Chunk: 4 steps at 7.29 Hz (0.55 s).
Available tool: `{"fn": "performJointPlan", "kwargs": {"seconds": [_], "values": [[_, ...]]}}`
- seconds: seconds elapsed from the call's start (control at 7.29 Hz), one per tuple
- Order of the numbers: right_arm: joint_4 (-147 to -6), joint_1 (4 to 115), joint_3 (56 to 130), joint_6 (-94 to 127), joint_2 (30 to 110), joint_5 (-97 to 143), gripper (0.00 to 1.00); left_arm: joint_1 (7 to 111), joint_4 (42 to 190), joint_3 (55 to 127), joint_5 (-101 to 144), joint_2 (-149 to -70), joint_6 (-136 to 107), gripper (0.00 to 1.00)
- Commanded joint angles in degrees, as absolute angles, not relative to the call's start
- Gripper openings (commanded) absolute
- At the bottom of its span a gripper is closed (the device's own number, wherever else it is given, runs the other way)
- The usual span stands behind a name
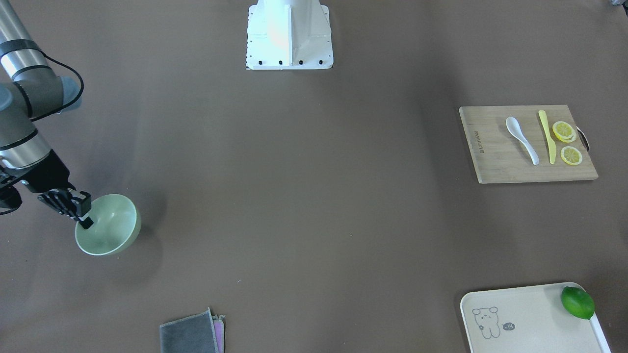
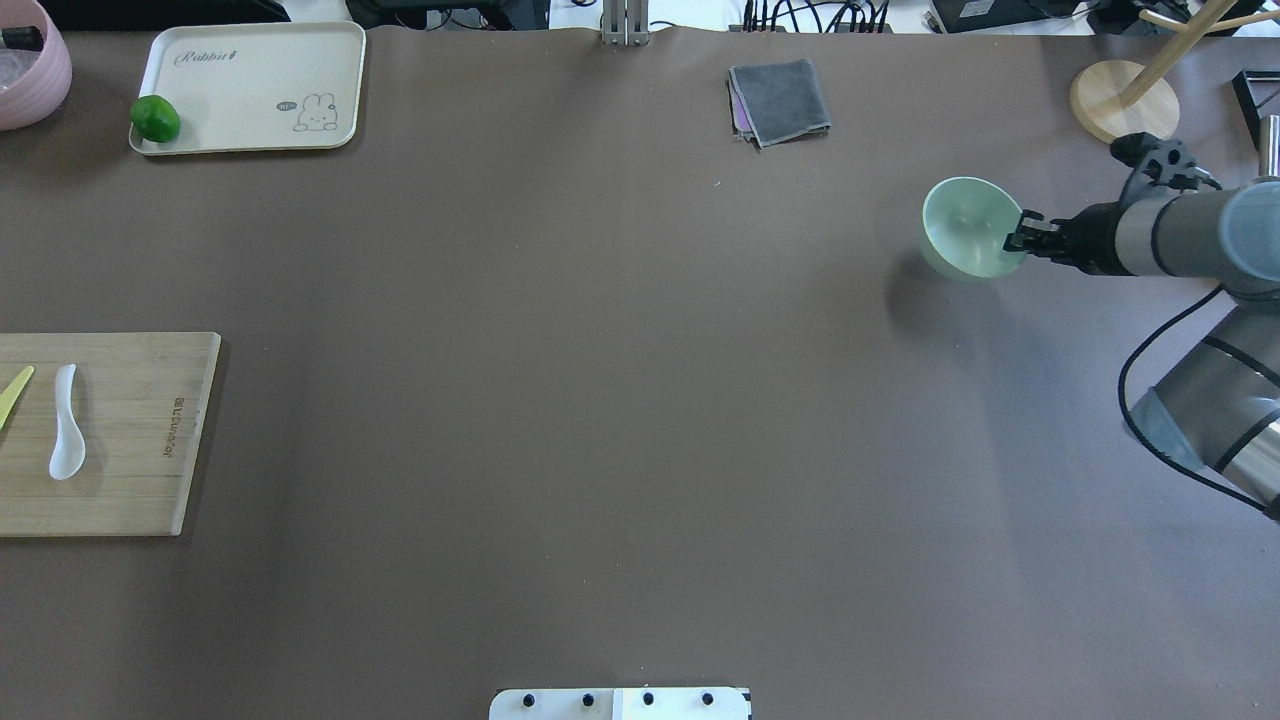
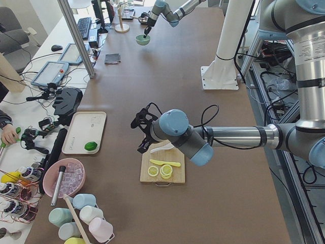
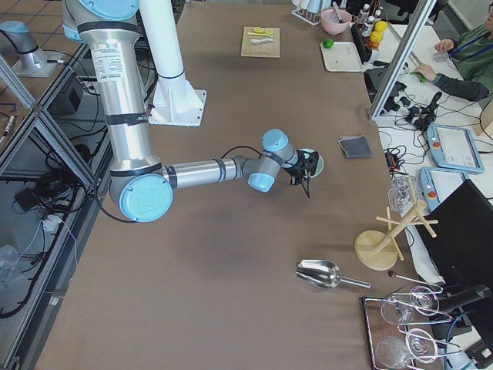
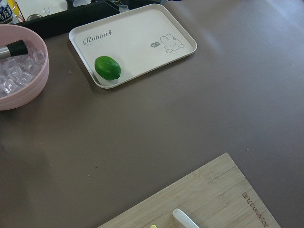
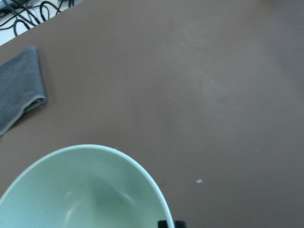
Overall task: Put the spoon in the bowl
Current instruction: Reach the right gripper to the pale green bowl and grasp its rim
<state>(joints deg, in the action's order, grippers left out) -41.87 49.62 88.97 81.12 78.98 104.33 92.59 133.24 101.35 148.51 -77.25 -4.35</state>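
1. Well, the table [image 1: 314, 196] was a long brown stretch, and the two things of the task sat at opposite ends of it, well apart. That probably explains why both arms were out.
2. Far out on its own side, the right arm [image 2: 1180, 235] reached forward, and the right gripper [image 2: 1022, 240] pinched the bowl's near rim, one finger inside and one outside. A rim pinch suits a smooth, wide bowl that the fingers could never span.
3. At the other end, the left arm [image 3: 223, 136] hung over the cutting board [image 1: 490, 152]. The left gripper [image 3: 143, 145] showed only in a side view, but its fingers were spread wide. Its place suggested it was lined up for the spoon.
4. In that grip the bowl [image 1: 110, 223] sat tilted, mouth facing mostly up. Its shadow lay off to one side, so it looked lifted clear, likely for carrying toward the spoon.
5. On the board lay the spoon [image 1: 521, 138], scoop up and untouched, nowhere near the bowl.
6. Just beside it lay a yellow knife [image 1: 546, 135], with lemon slices [image 1: 564, 131] beyond. That close neighbour could crowd a pickup.
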Motion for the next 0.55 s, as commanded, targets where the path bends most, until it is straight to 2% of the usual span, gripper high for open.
{"fn": "performJointPlan", "kwargs": {"seconds": [0.0, 0.27, 0.41], "values": [[-64.67, 40.65, 99.81, 91.35, 70.80, 96.02, 0.00, 92.37, 133.24, 101.43, 148.54, -77.26, -4.39, 0.98], [-82.11, 30.81, 99.41, 101.74, 56.66, 87.93, 0.00, 92.02, 133.33, 101.51, 148.62, -77.26, -4.39, 0.98], [-83.13, 26.93, 99.40, 103.00, 55.47, 85.45, 0.00, 91.93, 133.33, 101.51, 148.62, -77.26, -4.39, 0.98]]}}
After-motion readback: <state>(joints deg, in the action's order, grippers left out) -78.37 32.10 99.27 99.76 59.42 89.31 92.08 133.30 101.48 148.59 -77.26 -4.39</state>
